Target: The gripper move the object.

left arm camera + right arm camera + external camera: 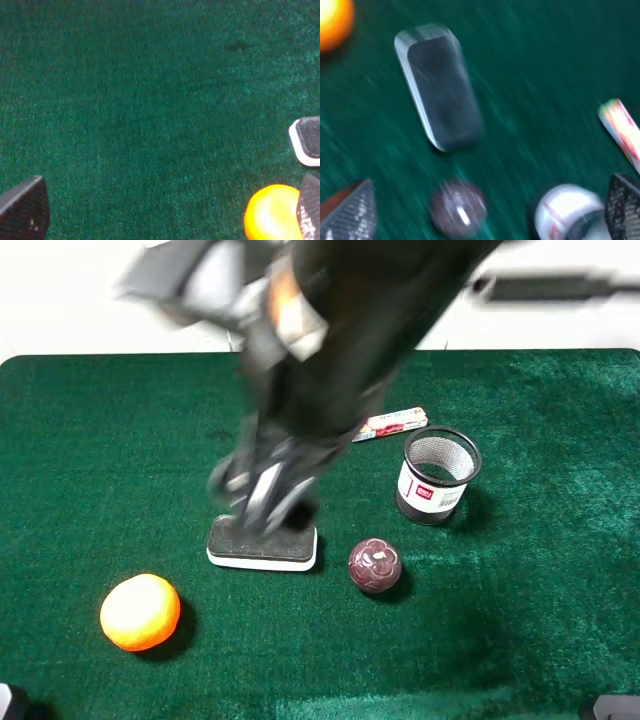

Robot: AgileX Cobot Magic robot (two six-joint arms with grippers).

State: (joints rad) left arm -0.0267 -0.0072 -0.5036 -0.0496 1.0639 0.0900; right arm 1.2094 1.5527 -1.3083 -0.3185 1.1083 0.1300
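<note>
The orange ball [140,612] lies on the green cloth at the front left. It also shows in the left wrist view [272,212], close beside one finger [311,205], and in a corner of the right wrist view [332,22]. My left gripper [165,215] is open and empty, low over bare cloth. My right gripper [265,490] reaches across the middle, blurred by motion, above the black pad and well behind and to the right of the orange ball. In the right wrist view its fingers [350,212] stand wide apart, so this gripper [485,215] is open and empty.
A black pad with a white base [262,545] lies under the right gripper. A dark maroon patterned ball [375,565] sits to its right. A black mesh cup [438,477] and a flat colourful packet [390,424] lie further back on the right.
</note>
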